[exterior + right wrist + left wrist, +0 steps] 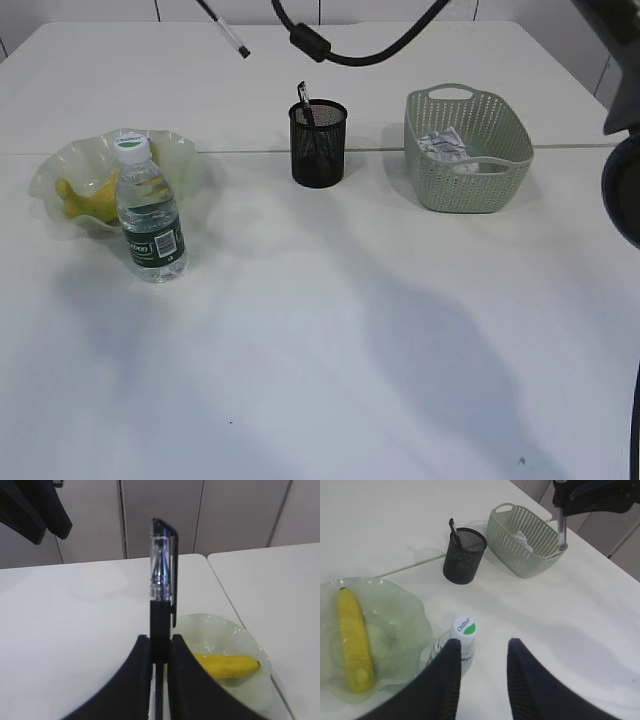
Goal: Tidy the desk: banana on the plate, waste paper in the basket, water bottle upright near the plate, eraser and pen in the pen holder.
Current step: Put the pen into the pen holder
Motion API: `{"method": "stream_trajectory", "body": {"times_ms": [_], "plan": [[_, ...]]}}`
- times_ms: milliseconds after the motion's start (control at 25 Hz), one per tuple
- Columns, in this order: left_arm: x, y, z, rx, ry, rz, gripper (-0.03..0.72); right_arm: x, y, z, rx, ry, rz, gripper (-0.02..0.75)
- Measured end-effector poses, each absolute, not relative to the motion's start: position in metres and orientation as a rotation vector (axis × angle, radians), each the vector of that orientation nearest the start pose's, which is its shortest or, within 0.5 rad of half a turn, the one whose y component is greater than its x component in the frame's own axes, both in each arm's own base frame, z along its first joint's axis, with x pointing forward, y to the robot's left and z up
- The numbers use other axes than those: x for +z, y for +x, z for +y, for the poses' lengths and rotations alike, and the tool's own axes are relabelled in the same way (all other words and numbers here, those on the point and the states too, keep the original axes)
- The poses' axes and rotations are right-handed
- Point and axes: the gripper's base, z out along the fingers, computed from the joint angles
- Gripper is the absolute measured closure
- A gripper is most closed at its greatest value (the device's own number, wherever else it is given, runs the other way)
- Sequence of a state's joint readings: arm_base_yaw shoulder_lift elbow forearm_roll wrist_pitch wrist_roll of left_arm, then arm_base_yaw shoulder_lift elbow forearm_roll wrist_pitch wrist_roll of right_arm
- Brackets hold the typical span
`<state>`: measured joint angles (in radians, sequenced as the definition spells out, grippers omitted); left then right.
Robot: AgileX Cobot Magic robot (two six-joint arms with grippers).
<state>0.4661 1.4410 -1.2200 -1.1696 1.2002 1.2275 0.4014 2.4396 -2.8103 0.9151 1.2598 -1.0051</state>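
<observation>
A yellow banana [88,203] lies on the pale green plate [60,165]. The water bottle [150,215] stands upright just in front of the plate. Crumpled waste paper [443,146] sits inside the green basket [470,190]. The black mesh pen holder [318,150] has one pen [304,102] sticking out of it. My right gripper [159,639] is shut on a second pen [161,575], whose tip shows high in the exterior view [233,40]. My left gripper [484,642] hovers open above the bottle cap [464,629], which shows by its left finger. The eraser is out of view.
A black cable [320,45] hangs across the top of the exterior view. Dark arm parts [622,190] fill the right edge. A seam [250,151] runs across the white table behind the pen holder.
</observation>
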Motion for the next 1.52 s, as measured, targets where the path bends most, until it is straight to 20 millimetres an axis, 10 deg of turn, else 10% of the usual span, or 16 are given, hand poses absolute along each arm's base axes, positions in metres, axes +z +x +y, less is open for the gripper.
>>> {"method": "stream_trajectory", "body": {"times_ms": [760,1520], "plan": [[0.359,0.286,0.057,-0.688,0.442,2.013,0.473,0.385,0.464,0.211,0.718,-1.320,1.233,0.701],[0.358,0.286,0.057,-0.678,0.449,2.030,0.473,0.336,0.507,0.184,0.711,-1.215,1.212,0.701]]}}
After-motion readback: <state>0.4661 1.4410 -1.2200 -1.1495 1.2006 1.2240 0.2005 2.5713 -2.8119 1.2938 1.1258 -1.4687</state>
